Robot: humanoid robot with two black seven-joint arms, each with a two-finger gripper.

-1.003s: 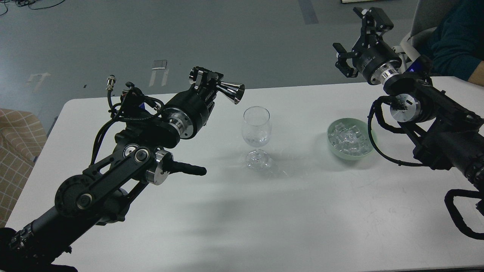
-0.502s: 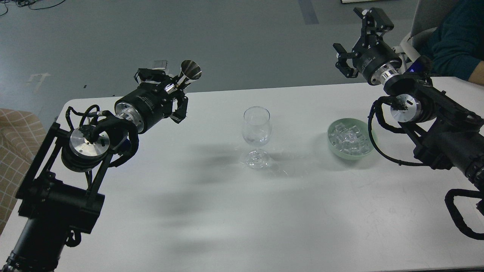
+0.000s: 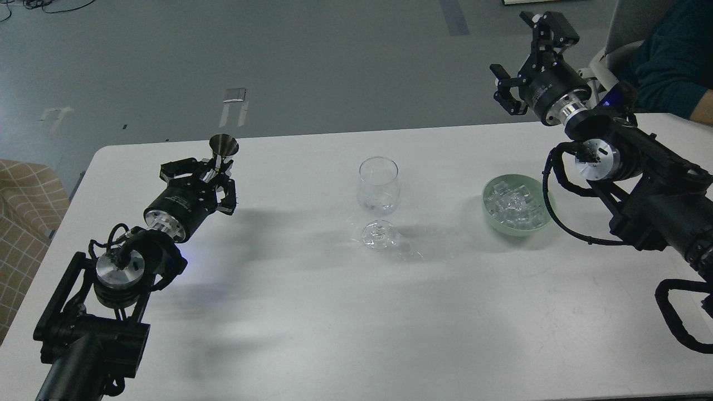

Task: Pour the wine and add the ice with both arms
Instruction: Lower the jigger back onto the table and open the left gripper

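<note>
Ice (image 3: 515, 205) heaped in green bowl (image 3: 543, 223), well below right gripper (image 3: 526, 61) — jaws apart, left gripper (image 3: 207, 174) clamping metal jigger (image 3: 223, 150).

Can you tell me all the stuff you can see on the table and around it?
Wine glass: one, clear, upright mid-table.
Bowl: one, pale green, right of the glass.
Ice: a heap, clear cubes, in the bowl.
Jigger: one, silver, gripped by the left pincer.
Table: one, white.
Person: one, dark teal sleeve, far right corner.
Left pincer: one, black, low over the table's left.
Right pincer: one, black, open, raised past the far edge.
</note>
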